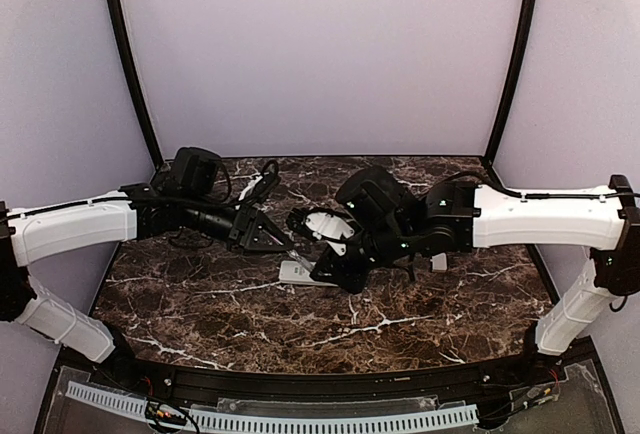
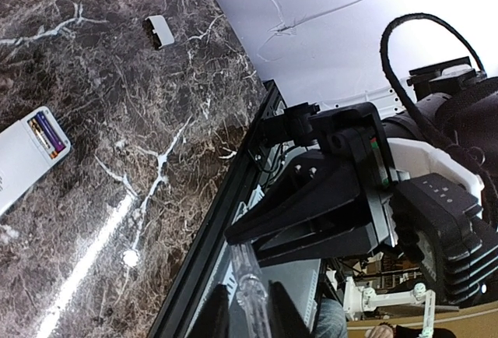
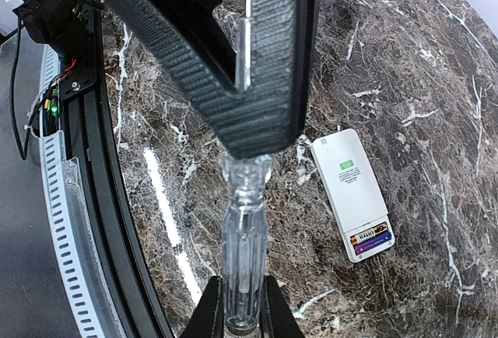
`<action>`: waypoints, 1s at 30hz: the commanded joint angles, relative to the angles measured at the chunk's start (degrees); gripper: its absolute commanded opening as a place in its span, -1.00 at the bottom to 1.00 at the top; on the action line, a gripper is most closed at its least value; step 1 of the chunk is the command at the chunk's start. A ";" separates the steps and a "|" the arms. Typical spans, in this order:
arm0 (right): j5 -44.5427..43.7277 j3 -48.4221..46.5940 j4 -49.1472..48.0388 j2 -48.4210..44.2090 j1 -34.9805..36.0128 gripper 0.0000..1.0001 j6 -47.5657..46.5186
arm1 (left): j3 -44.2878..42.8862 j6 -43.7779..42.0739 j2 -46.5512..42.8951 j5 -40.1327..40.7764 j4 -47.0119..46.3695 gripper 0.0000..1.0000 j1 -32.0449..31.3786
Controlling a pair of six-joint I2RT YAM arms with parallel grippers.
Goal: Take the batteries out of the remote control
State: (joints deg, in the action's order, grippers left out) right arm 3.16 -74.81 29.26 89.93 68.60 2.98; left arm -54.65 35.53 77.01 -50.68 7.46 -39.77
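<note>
Closest to the lens in the overhead shot is the white perforated strip running along the near edge, with the dark marble table just past it.

Going from the left: the left arm reaches in toward the middle. Its left gripper has both fingers pressed against the thin end of a clear tool, so I'd call it clamped on that.

Next over is the remote control, lying flat on the marble near the centre. From above it sits just below the two grippers, and its right end is hidden behind the right one. In the wrist views it lies off to the side of the clear tool, and nothing is gripping it. It's a slim white bar, back side up, with a small green label partway along and a few tiny holes near one end. The compartment at the other end is uncovered, and two batteries sit in it side by side, purple and yellow.

Then comes the right gripper. Its black ribbed fingers are squeezed together on the fat ribbed handle of the same clear tool, so both arms have hold of it at once.

Further right, well apart from the remote, a small white squarish piece lies on the marble.
</note>
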 commanded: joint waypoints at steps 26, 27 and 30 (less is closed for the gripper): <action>8.51 17.35 -28.14 -16.21 -9.55 0.89 27.85 | -0.42 7.15 0.24 1.83 -11.58 -0.99 -0.22; 9.76 18.88 -30.99 -17.15 -10.27 0.89 30.23 | -0.47 7.65 0.33 1.84 -12.91 -0.99 -0.22; 12.85 22.98 -39.34 -19.00 -11.62 0.87 36.74 | -0.31 10.53 0.88 1.79 -16.27 -0.99 -0.22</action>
State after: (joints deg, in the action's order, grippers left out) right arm 9.45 -56.55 5.58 72.99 58.57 28.03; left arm -54.39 42.33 77.60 -48.73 -2.52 -39.77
